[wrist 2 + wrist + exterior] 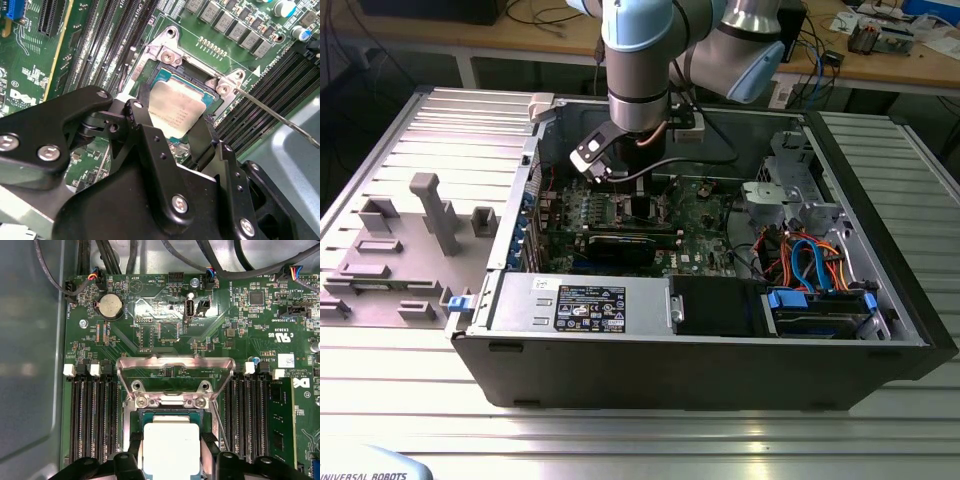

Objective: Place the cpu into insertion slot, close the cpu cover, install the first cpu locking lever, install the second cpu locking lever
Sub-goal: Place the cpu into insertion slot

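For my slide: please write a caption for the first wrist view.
Gripper open around the chip at the socket, cover open.

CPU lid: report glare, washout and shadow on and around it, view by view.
First wrist view: the cpu is washed out to near white, with its surface detail lost, and the open cpu cover catches bright reflections. Second wrist view: the same chip is evenly lit, dull grey, with faint markings visible. Exterior view: the computer case interior is dim beneath the arm.

The ribbed table (620, 440) bears an open computer case (700, 375) — and grey fixtures (432, 212).
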{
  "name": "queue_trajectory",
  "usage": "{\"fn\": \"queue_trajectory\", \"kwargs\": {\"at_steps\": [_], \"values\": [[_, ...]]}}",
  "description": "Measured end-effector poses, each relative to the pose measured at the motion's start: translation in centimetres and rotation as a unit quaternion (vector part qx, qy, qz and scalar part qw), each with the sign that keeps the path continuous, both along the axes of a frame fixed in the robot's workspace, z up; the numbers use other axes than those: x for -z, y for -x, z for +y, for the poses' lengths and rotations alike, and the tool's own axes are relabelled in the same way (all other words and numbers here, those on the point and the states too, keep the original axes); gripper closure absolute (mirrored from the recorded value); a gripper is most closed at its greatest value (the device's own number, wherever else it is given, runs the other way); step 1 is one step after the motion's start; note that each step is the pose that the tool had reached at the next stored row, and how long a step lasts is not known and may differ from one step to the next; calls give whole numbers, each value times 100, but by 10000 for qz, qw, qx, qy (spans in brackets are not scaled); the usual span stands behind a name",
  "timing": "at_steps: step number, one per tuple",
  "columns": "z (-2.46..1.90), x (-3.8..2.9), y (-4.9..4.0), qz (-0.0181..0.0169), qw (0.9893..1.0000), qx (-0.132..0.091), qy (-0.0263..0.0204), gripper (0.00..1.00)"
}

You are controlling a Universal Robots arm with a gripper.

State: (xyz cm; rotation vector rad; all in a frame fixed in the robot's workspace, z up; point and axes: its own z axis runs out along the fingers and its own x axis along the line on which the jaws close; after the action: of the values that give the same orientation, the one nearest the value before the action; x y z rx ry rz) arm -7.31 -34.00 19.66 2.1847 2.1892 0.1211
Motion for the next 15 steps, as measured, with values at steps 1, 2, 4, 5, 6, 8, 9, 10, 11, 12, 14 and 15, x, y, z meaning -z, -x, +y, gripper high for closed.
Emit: {"fn": "queue_trajectory", "kwargs": {"at_steps": [1,2,4,5,6,8,9,10,11,12,14,15], "values": [[0,1,0,0,10000,0,0,45],[0,0,0,1,10000,0,1,38],[-1,-1,0,2,10000,0,3,38],[-1,-1,0,2,10000,0,3,38],[-1,-1,0,3,10000,0,3,38],[-1,-3,0,2,10000,0,3,38],[-1,-11,1,3,10000,0,3,38],[-1,-28,0,2,10000,0,3,38],[-1,-44,0,2,10000,0,3,38],[-1,-69,0,3,10000,1,3,38],[-1,-109,0,8,10000,3,3,38],[-1,-133,-1,16,10000,4,3,38]]}}
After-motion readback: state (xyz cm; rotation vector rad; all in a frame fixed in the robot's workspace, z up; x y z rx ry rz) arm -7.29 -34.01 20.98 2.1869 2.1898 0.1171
